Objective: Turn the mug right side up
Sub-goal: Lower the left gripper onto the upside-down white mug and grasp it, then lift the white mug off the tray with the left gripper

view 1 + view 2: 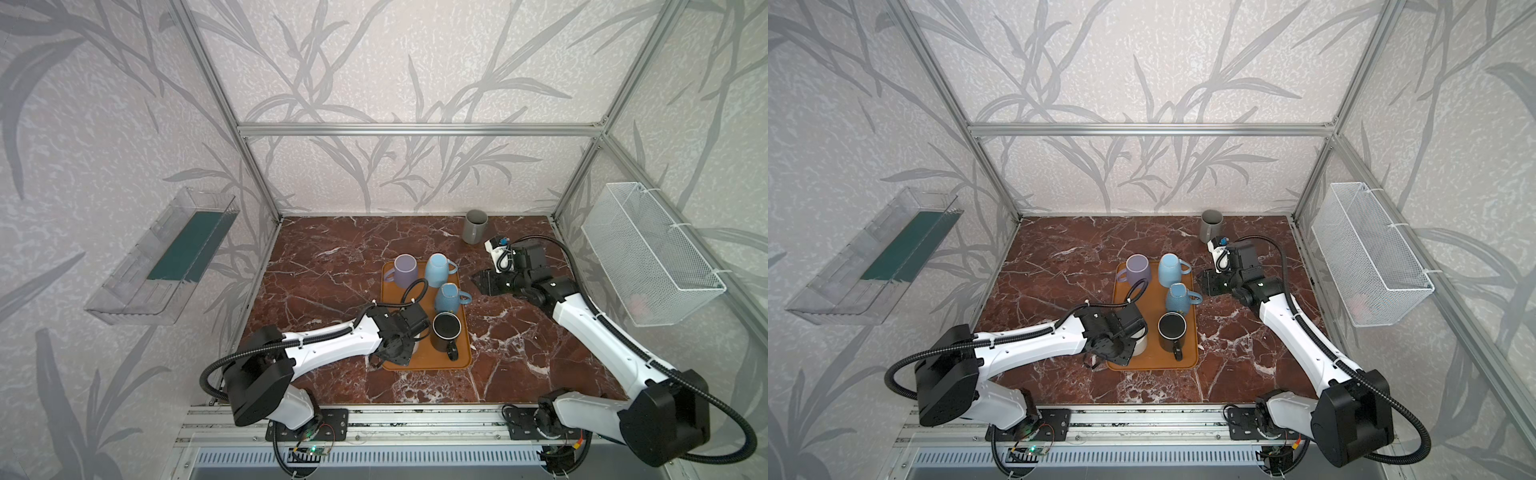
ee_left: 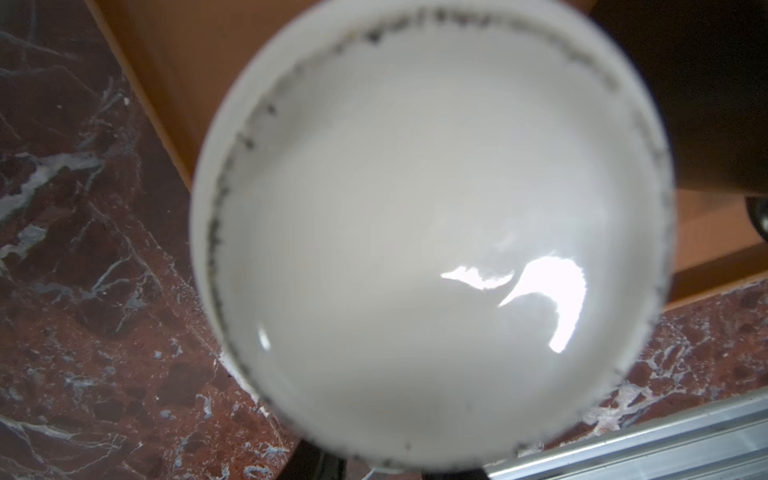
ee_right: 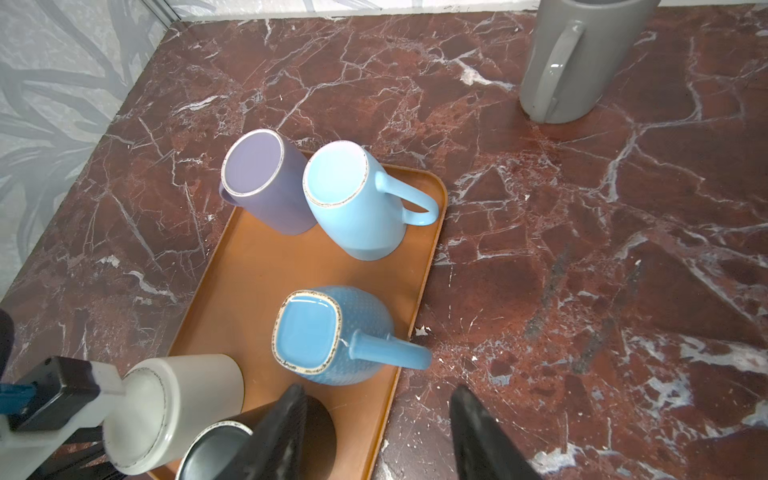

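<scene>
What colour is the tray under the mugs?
Orange-brown. The tray shows best in the right wrist view.

We are seeing a white-shelled left arm (image 1: 332, 345) and right arm (image 1: 602, 336), both wearing black joint housings (image 1: 257, 382) and black corrugated cables (image 1: 203, 379).

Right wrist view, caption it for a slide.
Bases up on orange tray: white mug, purple mug, pale blue mug, dotted blue mug; black mug upright; grey mug off it.
</scene>
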Motion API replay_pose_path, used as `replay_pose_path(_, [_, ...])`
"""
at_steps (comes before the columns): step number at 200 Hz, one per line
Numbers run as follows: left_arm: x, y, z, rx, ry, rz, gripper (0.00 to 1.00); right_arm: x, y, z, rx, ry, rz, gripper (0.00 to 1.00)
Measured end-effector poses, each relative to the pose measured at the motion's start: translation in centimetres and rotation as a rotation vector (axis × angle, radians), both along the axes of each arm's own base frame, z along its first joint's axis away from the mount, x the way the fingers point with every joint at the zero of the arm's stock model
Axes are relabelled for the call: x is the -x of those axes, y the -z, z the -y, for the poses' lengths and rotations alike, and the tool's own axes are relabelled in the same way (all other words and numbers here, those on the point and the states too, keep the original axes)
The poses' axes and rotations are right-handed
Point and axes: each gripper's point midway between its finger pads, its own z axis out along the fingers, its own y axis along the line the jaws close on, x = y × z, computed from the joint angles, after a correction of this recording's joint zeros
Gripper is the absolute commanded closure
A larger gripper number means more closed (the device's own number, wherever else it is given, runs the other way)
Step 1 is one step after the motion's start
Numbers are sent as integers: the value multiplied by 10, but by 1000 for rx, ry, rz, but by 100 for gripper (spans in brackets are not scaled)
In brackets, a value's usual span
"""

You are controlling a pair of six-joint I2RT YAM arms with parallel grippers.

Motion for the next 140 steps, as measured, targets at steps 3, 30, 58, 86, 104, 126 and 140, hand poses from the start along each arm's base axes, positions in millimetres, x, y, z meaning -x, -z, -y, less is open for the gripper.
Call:
replay_pose_path(3, [0, 1, 0, -2, 0, -1, 70, 0, 0, 0, 0, 0, 0, 43])
replay_pose_path(30, [2, 5, 0, -17, 6, -11, 71, 0, 0, 0, 0, 0, 0, 43])
replay_pose_path(58, [2, 7, 0, -23, 7, -15, 73, 1, 2, 0, 2, 0, -4, 43])
replay_pose_path(86, [1, 9, 0, -24, 11, -15, 80, 2, 4, 1, 4, 1, -8, 43])
replay_pose_path(104, [0, 9, 1, -26, 10, -9, 85, 2, 2, 1, 5, 2, -2, 43])
replay_pose_path(126, [-3, 9, 2, -22, 8, 3, 92, 3, -1, 2, 5, 3, 8, 43])
replay_pose_path(140, [-4, 9, 2, -24, 7, 9, 95, 3, -2, 2, 4, 3, 12, 43])
